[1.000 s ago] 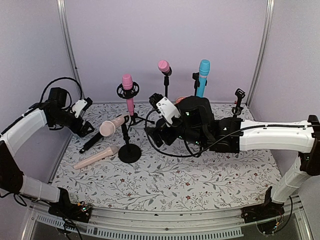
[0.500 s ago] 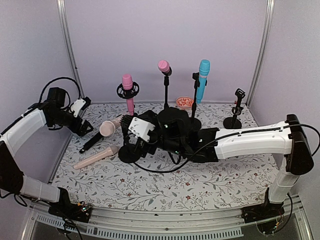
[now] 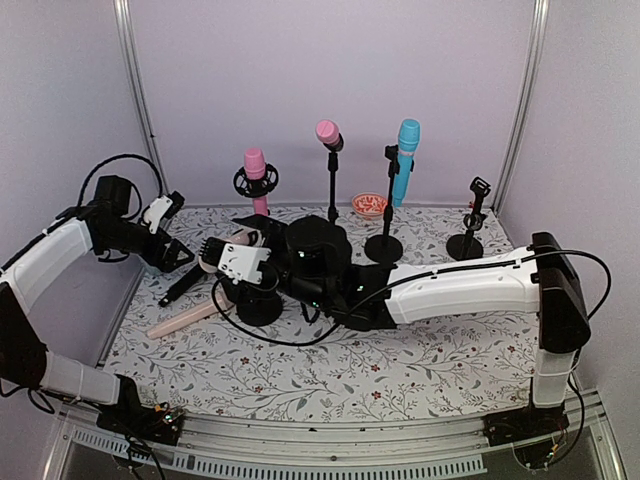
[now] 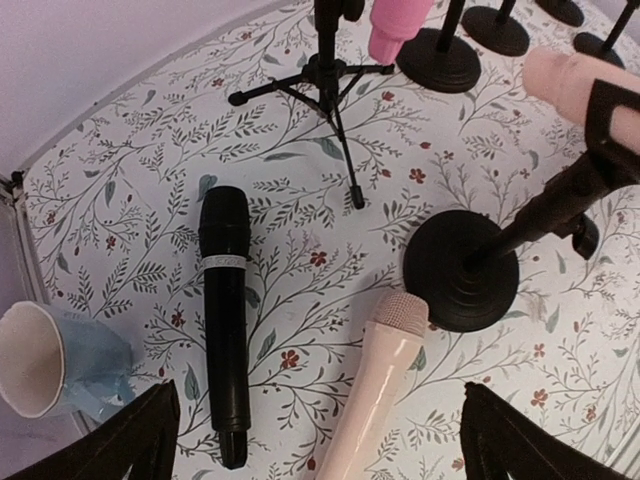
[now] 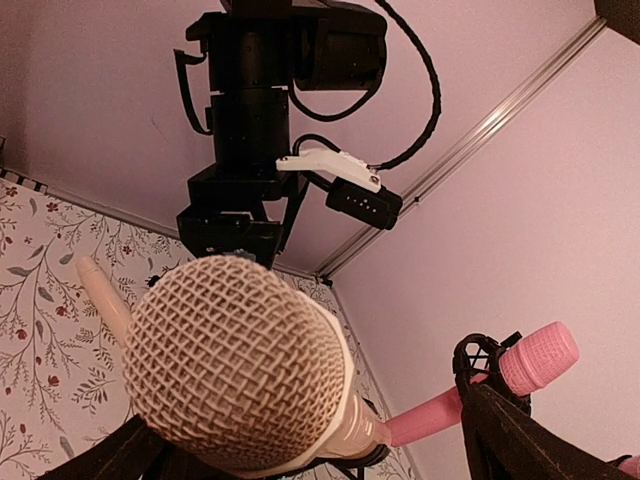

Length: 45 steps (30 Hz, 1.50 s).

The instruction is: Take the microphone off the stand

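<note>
- The right hand [image 5: 310, 410] is spread wide, one finger on each side of the peach microphone [image 5: 235, 385]. The mesh head fills the gap between them, facing the wrist camera.
- No finger visibly presses on the microphone, so it does not look gripped yet.
- The microphone sits tilted in the clip of its stand [image 3: 259, 308], which rises from a round black base below the right hand. The removal itself has not been done.
- What appears left: close on the body, draw it out of the clip, and carry it clear. The stand may tip or slide if the pull drags on the clip.
- Just past the right hand, the left hand [image 3: 175, 252] hangs spread and holds nothing.
- Beneath the left hand, a black microphone [image 4: 225, 320] and a loose peach microphone [image 4: 375, 390] lie flat on the flowered surface [image 4: 120, 170]. They are side by side and apart, and the loose one's head lies just beside the stand's base.
- Farther beyond both hands, a pink microphone [image 3: 255, 165] sits in a ring mount on a tripod.
- Farthest off, a pink-headed microphone [image 3: 327, 132] and a blue microphone [image 3: 407, 145] stand upright in their own stands.
</note>
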Available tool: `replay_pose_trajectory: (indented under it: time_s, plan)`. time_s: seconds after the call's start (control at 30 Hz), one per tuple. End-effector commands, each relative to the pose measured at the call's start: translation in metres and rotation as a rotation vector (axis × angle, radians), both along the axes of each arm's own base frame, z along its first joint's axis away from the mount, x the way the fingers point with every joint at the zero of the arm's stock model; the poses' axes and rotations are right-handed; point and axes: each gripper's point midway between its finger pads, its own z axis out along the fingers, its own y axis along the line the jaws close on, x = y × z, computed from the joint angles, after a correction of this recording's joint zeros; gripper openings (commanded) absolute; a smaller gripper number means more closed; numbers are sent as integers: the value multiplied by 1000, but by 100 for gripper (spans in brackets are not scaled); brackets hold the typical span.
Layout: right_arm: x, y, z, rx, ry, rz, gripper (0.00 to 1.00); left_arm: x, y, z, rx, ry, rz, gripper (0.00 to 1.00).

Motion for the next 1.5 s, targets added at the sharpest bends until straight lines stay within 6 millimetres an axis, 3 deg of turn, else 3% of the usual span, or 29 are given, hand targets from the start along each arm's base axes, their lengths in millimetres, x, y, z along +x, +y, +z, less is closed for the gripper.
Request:
replay_pose_trajectory:
  time_s: [0.0, 0.23, 0.37, 0.47, 0.7, 1.0, 1.17, 1.23, 1.33, 1.47]
  plan:
    - [-2, 14, 20, 84, -86, 26, 93, -6, -16, 14, -118, -21, -43, 99]
    - [-9, 20, 32, 140, -87, 70, 83, -17, -27, 14, -170, -25, -95, 99]
    - [-10, 20, 35, 166, -78, 72, 68, -27, -38, 21, -218, -65, -157, 99]
    - [-6, 11, 47, 228, -85, 33, 52, -29, -41, 23, -213, -92, -176, 99]
    - [-12, -11, 58, 227, -139, 24, 34, -32, -56, 19, -229, -44, -217, 97]
    - [-15, -47, 63, 240, -102, -18, 28, -39, -107, 21, -239, -24, -347, 93]
    - [-21, -61, 69, 248, -84, -9, 26, -50, -138, 31, -344, -35, -452, 94]
    - [-21, -67, 72, 270, -57, -10, 25, -53, -148, 25, -362, -2, -475, 93]
    - [-22, -72, 68, 280, -24, -7, 25, -54, -163, 18, -353, 32, -504, 92]
    - [-18, -71, 64, 286, -4, -18, 24, -55, -188, 24, -371, 29, -555, 91]
